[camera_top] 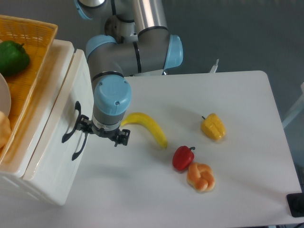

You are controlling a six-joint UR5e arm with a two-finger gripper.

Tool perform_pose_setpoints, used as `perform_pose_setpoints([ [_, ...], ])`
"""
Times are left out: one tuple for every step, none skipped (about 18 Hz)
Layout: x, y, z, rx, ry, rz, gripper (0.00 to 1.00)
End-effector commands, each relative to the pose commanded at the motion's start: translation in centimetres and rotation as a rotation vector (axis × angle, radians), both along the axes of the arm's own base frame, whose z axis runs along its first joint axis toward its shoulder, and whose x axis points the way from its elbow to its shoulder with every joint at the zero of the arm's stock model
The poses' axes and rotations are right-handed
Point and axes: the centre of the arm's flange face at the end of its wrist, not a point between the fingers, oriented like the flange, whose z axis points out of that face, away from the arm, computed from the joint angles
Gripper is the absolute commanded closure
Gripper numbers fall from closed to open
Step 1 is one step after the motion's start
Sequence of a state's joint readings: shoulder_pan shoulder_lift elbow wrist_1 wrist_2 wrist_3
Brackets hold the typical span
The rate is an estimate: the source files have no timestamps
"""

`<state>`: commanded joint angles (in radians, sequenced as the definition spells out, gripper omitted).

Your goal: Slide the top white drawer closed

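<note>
The top white drawer (53, 135) sits in the white drawer unit at the left, its front panel nearly flush with the unit, with only a thin seam along its top edge. Its black curved handle (70, 127) lies just left of the lower drawer's handle (79, 146). My gripper (103, 134) hangs from the blue-capped wrist right in front of the panel, open and holding nothing. Its left fingertip (84, 126) is at the drawer front beside the handles; whether it touches cannot be told.
An orange woven basket (33, 35) with a green pepper (13, 57) rests on top of the unit. On the table lie a banana (149, 127), a yellow pepper (213, 126), a red pepper (183, 157) and a bread knot (201, 176).
</note>
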<state>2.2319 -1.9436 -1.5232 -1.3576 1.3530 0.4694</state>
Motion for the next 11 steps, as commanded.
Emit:
perform_pose_setpoints([
  [0.0, 0.0, 0.0, 0.000, 0.002, 0.000, 0.00],
  [-0.1, 0.0, 0.0, 0.001, 0.002, 0.000, 0.00],
  [0.0, 0.0, 0.0, 0.000, 0.003, -0.002, 0.00],
  [-0.2, 0.0, 0.0, 0.000, 0.003, 0.000, 0.00],
  [-0.2, 0.0, 0.0, 0.001, 0.004, 0.000, 0.00],
  [-0.4, -0.1, 0.2, 0.003, 0.006, 0.004, 0.00],
  [-0.7, -0.1, 0.3, 0.005, 0.009, 0.006, 0.00],
  [-1.0, -0.1, 0.6, 0.011, 0.015, 0.006, 0.00],
  [-1.6, -0.2, 0.9, 0.016, 0.023, 0.010, 0.00],
  [-2.5, -0.5, 1.1, 0.021, 0.027, 0.022, 0.00],
  [-3.5, -0.7, 1.4, 0.020, 0.038, 0.031, 0.00],
])
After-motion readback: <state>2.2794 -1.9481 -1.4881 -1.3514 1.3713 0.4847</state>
